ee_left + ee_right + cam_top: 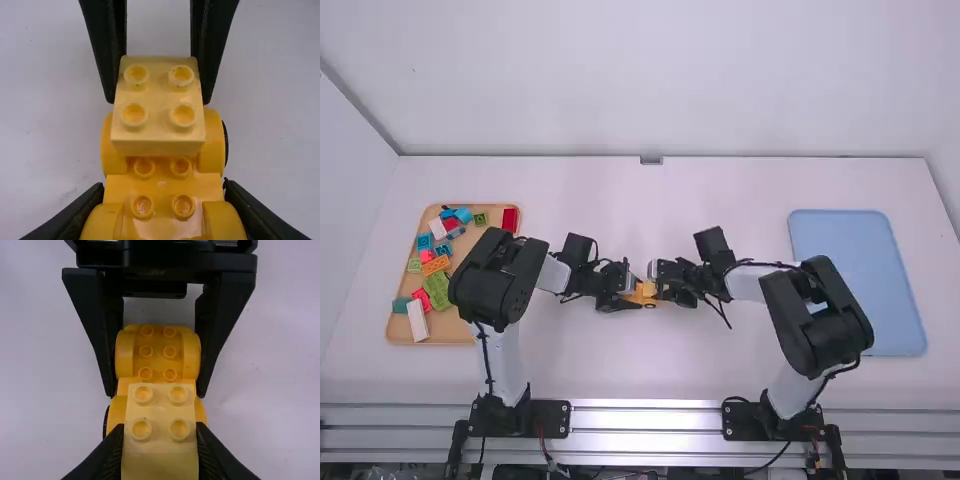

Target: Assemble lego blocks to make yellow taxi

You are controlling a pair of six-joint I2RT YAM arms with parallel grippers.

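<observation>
The right gripper [656,283], black and two-fingered, has its fingers [111,455] pressed to opposite sides of a pale yellow plastic block [160,450], its four round studs facing the camera. The block overlaps a deeper orange-yellow plastic car body [157,360] with rounded sides and three rows of paired studs; a sliver of black wheel [105,422] shows at one side. The left gripper [641,291] holds that body between its black fingers, above the white table [275,390].
</observation>
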